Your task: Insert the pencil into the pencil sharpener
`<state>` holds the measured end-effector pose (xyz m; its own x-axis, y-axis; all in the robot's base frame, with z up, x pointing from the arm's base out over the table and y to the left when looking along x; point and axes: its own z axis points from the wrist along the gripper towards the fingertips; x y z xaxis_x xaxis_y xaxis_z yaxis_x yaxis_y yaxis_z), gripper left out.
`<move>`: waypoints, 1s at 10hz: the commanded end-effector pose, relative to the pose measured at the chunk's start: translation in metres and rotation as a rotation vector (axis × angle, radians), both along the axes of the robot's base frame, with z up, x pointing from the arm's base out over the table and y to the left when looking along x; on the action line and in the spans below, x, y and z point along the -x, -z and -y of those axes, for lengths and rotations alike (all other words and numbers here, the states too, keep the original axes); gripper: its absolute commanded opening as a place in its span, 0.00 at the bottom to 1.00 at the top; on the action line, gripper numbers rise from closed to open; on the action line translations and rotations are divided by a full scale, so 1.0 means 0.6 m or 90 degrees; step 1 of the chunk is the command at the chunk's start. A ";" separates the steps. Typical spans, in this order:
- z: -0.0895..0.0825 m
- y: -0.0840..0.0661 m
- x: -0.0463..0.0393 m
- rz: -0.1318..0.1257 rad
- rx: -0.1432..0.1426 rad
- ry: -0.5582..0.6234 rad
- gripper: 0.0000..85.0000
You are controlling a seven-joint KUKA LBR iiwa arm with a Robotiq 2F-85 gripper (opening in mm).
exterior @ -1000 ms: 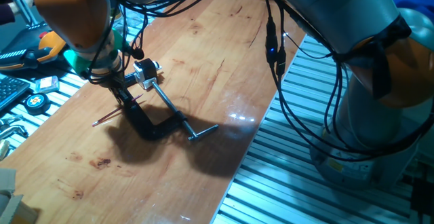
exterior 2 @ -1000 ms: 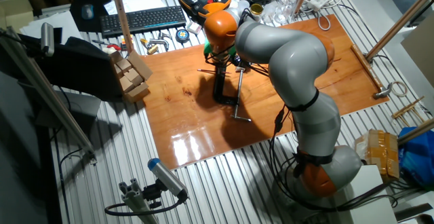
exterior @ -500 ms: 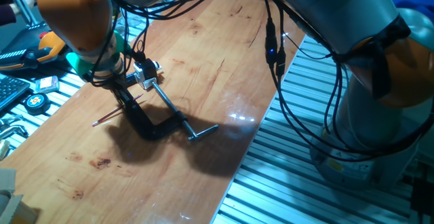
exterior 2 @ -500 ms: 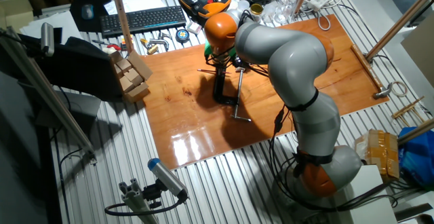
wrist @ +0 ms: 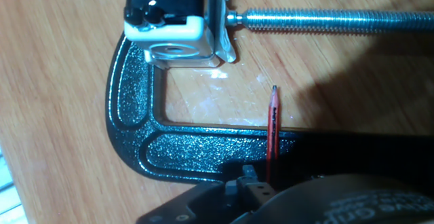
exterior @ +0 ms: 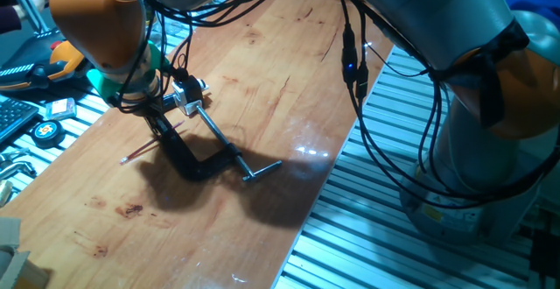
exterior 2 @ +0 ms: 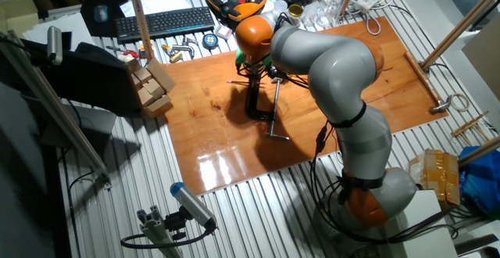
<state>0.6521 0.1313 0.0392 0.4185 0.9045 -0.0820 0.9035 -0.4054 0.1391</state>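
A wooden table (exterior: 280,70). A black clamp (wrist: 135,136) pins the pencil sharpener (wrist: 175,41) there. My gripper (wrist: 271,187) looks closed on the pencil (wrist: 272,132), lying across the clamp's frame, tip pointing beside the sharpener's hole, offset toward the screw (wrist: 332,20).

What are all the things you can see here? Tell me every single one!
Table: one, brown wood, under everything.
Clamp: one, black, C-shaped, on the table.
Screw rod: one, silver, part of the clamp.
Pencil sharpener: one, white and black, pinched in the clamp's mouth.
Pencil: one, dark red, crossing the clamp's frame, tip toward the screw rod.
Keyboard: one, black, beyond the table.
Arm: one, grey and orange, bent over the table.
End effector: one, dark, low over pencil and clamp; shut on the pencil.
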 end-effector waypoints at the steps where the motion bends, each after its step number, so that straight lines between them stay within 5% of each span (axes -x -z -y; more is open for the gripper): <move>1: 0.000 0.000 0.000 -0.001 0.000 -0.001 0.20; 4: 0.000 0.002 0.001 0.001 -0.003 -0.002 0.20; 5: 0.000 0.003 0.001 0.001 -0.004 -0.003 0.40; 7: 0.000 0.003 0.001 0.001 -0.003 -0.006 0.40; 9: 0.000 0.002 0.001 0.007 0.000 -0.015 0.00; 10: 0.000 0.003 0.002 0.009 -0.001 -0.020 0.00</move>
<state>0.6510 0.1312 0.0377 0.3904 0.9176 -0.0752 0.9140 -0.3764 0.1516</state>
